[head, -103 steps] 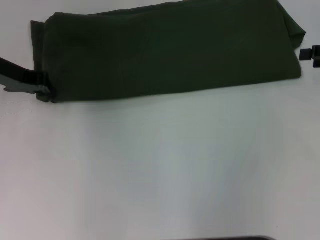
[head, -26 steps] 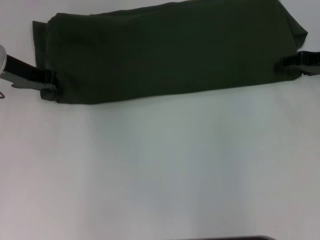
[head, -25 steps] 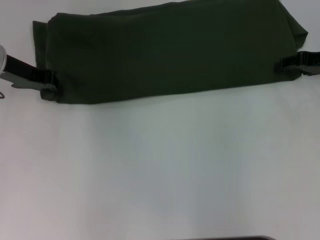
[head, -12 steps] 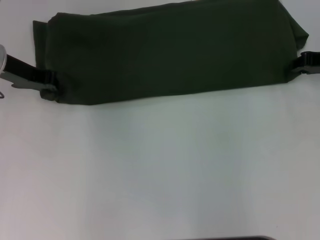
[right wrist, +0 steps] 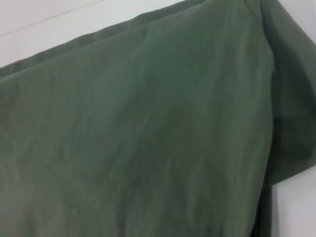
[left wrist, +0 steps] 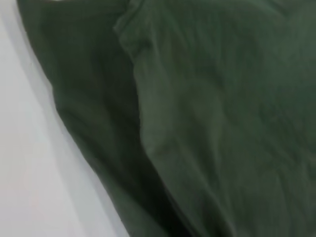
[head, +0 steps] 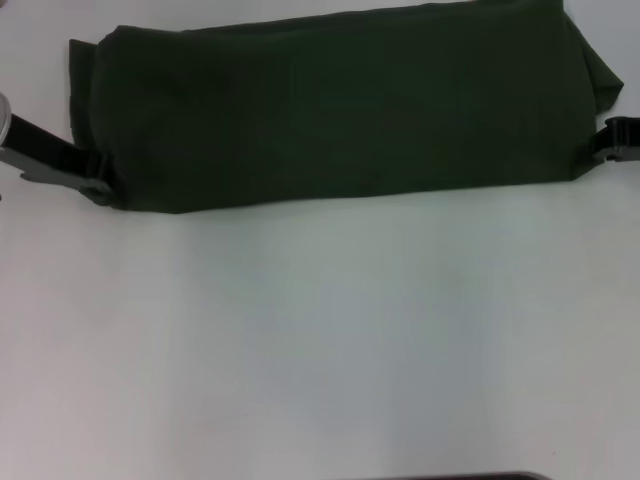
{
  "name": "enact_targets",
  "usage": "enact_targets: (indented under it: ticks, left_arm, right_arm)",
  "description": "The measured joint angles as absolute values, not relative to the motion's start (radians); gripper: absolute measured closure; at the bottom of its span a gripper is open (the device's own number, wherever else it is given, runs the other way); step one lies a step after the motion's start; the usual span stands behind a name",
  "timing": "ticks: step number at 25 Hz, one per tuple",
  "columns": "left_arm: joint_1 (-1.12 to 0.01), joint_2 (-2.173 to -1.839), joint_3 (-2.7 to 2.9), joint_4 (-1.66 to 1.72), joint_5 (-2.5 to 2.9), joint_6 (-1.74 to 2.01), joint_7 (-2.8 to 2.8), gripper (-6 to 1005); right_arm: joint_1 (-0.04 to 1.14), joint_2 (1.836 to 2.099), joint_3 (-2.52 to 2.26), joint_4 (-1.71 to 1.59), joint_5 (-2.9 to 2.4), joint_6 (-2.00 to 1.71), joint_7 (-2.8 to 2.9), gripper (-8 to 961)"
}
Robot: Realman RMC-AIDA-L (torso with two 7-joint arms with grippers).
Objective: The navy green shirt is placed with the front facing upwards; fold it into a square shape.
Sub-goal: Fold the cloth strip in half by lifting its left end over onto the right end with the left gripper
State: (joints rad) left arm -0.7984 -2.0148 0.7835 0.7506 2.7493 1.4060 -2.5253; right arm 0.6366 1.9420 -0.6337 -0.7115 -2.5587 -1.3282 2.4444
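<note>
Left claw, right claw flank folded navy green shirt; grip unclear

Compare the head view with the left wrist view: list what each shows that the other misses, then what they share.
Head view only: the whole folded shirt as a long band, the left gripper at its left near corner, and the right gripper at its right end. Left wrist view only: a close look at the layered fold edges, one layer of cloth overlapping another. Both: the dark green shirt lying on the white table, with no lettering visible.
</note>
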Motion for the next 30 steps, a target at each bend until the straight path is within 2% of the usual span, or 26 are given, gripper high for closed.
enact_targets:
  ticks: [12,30]
  left_arm:
    - [-0.772,-2.009,0.799,0.779,2.807,1.552,-2.500,976]
    - [-0.702,-2.017,0.871,0.850,2.855,1.724,-2.537,977]
  right_arm:
    - [0.628,1.943,-0.647,-0.718,-2.641,-1.518,2.431,939]
    - [0.616,1.968,-0.674,-0.740,-2.772,-1.701,2.417,939]
